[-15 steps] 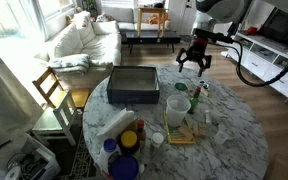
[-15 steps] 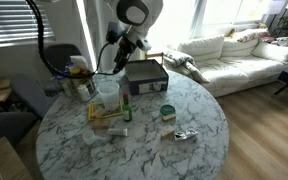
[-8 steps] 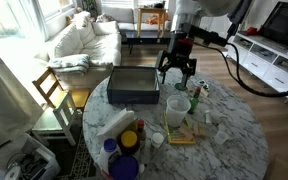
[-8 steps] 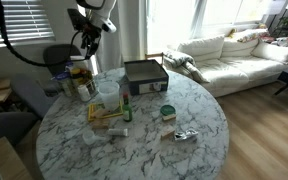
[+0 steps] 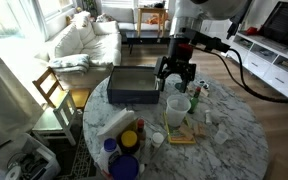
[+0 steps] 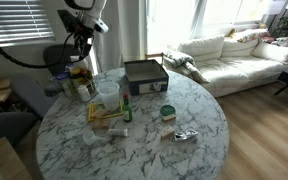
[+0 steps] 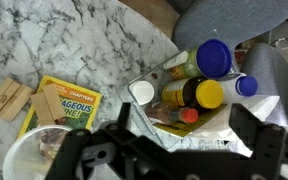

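My gripper [image 7: 164,150] is open and empty, high above the round marble table [image 5: 229,140]. In the wrist view a cluster of bottles lies below between the fingers: a blue-capped one [image 7: 214,57], a yellow-capped one [image 7: 209,94], a red-capped one [image 7: 188,115] and a white cap [image 7: 141,93], in a clear plastic bin. In both exterior views the gripper [image 5: 176,72] [image 6: 74,47] hangs in the air, touching nothing. The bottle cluster [image 6: 74,82] [image 5: 124,148] stands at the table's edge.
A dark box [image 5: 134,85] [image 6: 144,72] sits on the table. A clear cup [image 5: 176,105] [image 6: 107,92], a green bottle [image 6: 126,110], a green jar [image 6: 167,112] and a yellow book [image 7: 59,105] are near the middle. A grey chair [image 7: 234,20] stands beside the bottles.
The arm has swung across the table from beyond the box toward the bottle cluster, then slowed. The gripper stayed open. Nothing on the table moved.
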You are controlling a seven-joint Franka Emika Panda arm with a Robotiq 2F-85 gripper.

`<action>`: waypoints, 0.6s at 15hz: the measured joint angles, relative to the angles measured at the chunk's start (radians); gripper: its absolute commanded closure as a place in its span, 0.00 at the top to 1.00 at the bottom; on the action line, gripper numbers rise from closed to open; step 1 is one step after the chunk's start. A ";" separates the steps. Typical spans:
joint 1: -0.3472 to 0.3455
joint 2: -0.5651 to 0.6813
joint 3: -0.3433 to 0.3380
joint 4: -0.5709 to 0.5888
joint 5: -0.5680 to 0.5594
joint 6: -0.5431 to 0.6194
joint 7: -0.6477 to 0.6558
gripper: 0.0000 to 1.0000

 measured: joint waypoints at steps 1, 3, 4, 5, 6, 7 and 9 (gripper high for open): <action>0.001 0.000 0.003 0.000 0.004 0.000 -0.009 1.00; 0.007 0.000 0.025 -0.003 0.027 0.000 -0.062 1.00; 0.014 0.001 0.043 -0.005 0.042 0.000 -0.095 1.00; 0.026 0.001 0.064 -0.008 0.057 0.001 -0.125 1.00; 0.041 0.002 0.085 -0.012 0.069 0.001 -0.152 1.00; 0.058 0.004 0.107 -0.015 0.074 0.001 -0.181 1.00; 0.090 0.011 0.141 -0.026 0.074 0.011 -0.230 1.00</action>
